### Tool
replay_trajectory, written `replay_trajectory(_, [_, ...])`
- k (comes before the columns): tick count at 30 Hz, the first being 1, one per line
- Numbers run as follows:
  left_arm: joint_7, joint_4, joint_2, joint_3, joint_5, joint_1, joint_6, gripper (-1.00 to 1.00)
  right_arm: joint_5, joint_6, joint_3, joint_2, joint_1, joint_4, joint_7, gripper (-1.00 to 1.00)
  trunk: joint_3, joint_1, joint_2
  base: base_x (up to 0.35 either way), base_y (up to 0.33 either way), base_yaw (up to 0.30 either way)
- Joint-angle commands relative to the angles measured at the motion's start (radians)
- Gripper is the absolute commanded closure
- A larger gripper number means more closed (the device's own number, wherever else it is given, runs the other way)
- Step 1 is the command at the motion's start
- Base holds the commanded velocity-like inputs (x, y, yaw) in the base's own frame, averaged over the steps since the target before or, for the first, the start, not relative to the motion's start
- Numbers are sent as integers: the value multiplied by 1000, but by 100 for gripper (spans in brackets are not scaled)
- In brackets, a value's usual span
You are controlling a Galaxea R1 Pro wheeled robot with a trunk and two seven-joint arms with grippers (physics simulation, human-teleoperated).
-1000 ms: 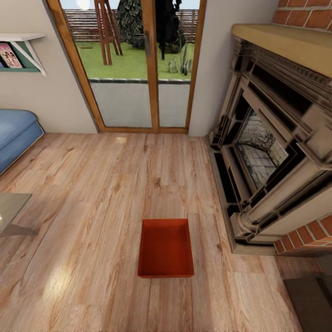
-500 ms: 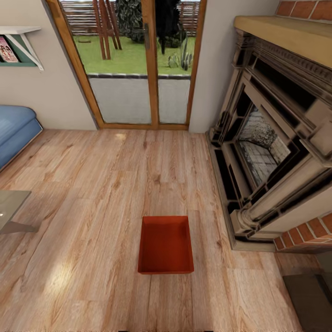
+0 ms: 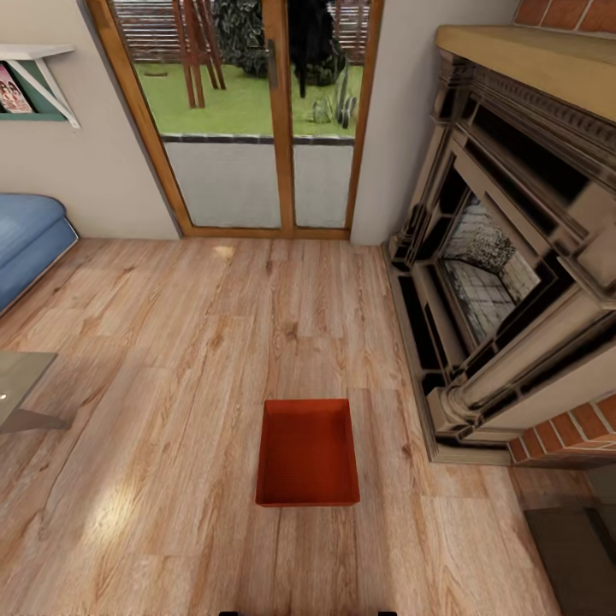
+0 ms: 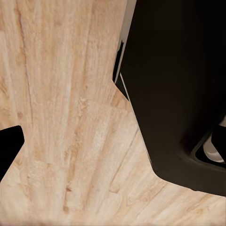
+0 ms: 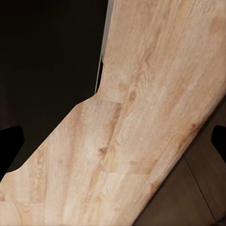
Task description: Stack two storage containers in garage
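Observation:
One orange-red storage container lies open and empty on the light wood-plank floor of the living room, low in the middle of the head view, a short way left of the fireplace base. Nothing is touching it. In the right wrist view my right gripper hangs over bare planks, with its dark fingertips at opposite edges of the picture, wide apart and holding nothing. In the left wrist view my left gripper also points at the planks beside my dark base. One fingertip shows far out at the edge.
An ornate stone and brick fireplace runs along the right. Wood-framed glass doors stand straight ahead. A blue sofa and a glass table corner sit at the left. A dark mat lies at the lower right.
The head camera has tipped slightly, so the whole picture shifted a little. The container has stayed where it was on the planks.

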Motion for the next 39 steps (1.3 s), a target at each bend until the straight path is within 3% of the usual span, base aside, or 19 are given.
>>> replay_trajectory(1, [1,0,0,5,4,0,0,-100,-1,-5,6,0,-1,3,-2,-100,-1,0,-1,0,0,0])
replay_trajectory(33, [-6,-5,-4,10,4,0,-1,-100,-6,-5,2,-5,-1,-1,-10,-100,-1,0,-1,0,0,0])
replay_trajectory(39, [-1,-105,-3,7,4,0,2,-100,4,-6,5,1,-1,-26,-8,-100,-1,0,-1,0,0,0])
